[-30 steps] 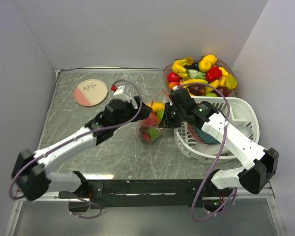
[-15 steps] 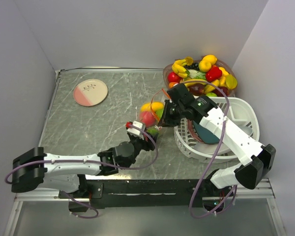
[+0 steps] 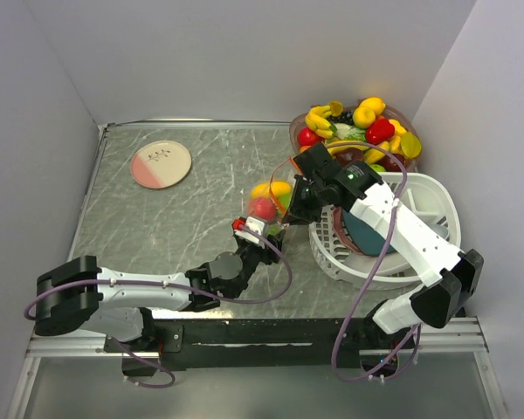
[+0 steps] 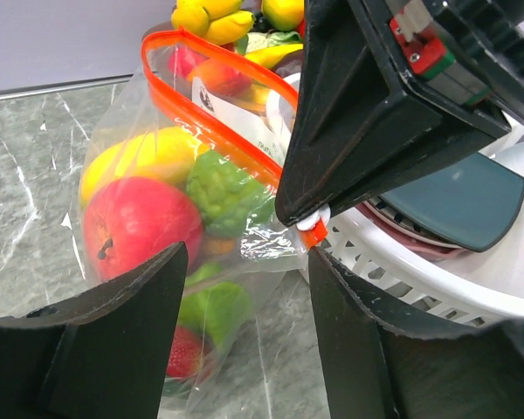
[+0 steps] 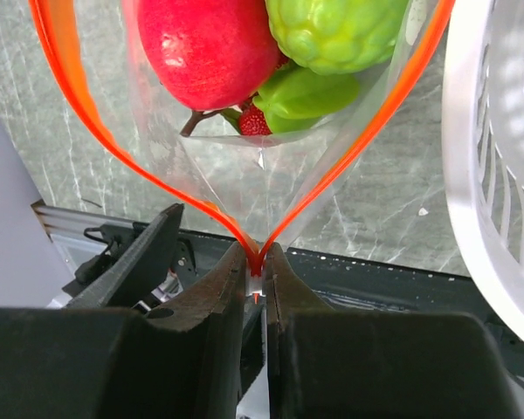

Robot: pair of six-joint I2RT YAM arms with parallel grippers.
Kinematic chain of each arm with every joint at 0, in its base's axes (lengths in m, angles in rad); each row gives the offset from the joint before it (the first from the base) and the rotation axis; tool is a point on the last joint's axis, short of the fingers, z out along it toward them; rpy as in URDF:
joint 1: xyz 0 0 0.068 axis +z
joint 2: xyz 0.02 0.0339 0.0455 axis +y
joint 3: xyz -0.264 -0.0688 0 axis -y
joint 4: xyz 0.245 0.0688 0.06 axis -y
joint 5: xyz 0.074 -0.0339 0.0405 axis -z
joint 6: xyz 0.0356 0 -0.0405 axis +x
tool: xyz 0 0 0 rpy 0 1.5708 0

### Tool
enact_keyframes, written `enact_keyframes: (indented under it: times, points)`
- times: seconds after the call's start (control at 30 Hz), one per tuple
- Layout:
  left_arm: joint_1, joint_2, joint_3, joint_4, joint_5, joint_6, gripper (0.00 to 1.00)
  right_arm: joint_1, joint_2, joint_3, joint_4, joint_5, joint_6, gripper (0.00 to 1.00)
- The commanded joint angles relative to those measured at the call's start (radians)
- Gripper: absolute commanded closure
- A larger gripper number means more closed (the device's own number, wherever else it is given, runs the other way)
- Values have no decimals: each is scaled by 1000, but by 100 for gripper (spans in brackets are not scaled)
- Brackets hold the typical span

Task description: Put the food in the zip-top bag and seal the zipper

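Zip-top bag (image 4: 244,251): a white printed patch (image 4: 217,98) is seen through the clear film, just beyond the zipper (image 4: 211,128). Dark print is carried on it, but the letters are too small and creased to be read.
Plate (image 3: 161,164): a few small dark marks are seen on the pale far half of the round pink plate at the far left. No word or number can be made out.
Right gripper (image 4: 304,215): a small red and white part (image 4: 413,24) is seen on its housing. Nothing on it can be read.
Legible text overall: none.
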Motion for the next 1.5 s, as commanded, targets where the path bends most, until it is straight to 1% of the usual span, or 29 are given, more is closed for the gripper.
enact_keyframes:
  times: [0.0, 0.17, 0.27, 0.37, 0.5, 0.67, 0.8, 0.87, 0.9, 0.97, 1.0, 1.2, 1.47]
  points:
    - [-4, -2, 41, 48, 20, 9, 37, -5, 14, 70, -36, 9, 20, 100]
    - [-7, 11, 59, 31, 64, 0, 41, -5, 29, 90, -52, 19, 22, 100]
    - [-5, 28, 69, 31, 66, -11, 42, -3, 30, 95, -50, 14, 25, 100]
    - [-7, 40, 78, 34, 67, -14, 45, -5, 30, 94, -52, 17, 28, 100]
    - [-7, 59, 87, 42, 29, -17, 54, -5, 35, 90, -52, 11, 28, 100]
    - [-5, 73, 90, 48, 21, -16, 64, -5, 30, 81, -42, 3, 29, 100]
    - [-7, 83, 101, 43, 8, -16, 77, -5, 32, 82, -42, 3, 31, 100]
    - [-7, 85, 102, 45, 1, -17, 80, -5, 30, 78, -36, 0, 32, 100]
    - [-5, 83, 102, 45, -2, -17, 85, -5, 29, 75, -33, -3, 34, 100]
    - [-7, 82, 105, 40, -3, -19, 91, -5, 27, 64, -26, -8, 37, 100]
    - [-5, 80, 105, 36, 0, -19, 99, -5, 27, 62, -23, -9, 39, 100]
    - [-7, 25, 84, 7, 87, -30, 99, -6, 37, 71, -7, 22, 37, 100]
    - [-13, -50, 47, -45, 136, -70, 99, -29, 78, 122, -6, 69, 23, 100]
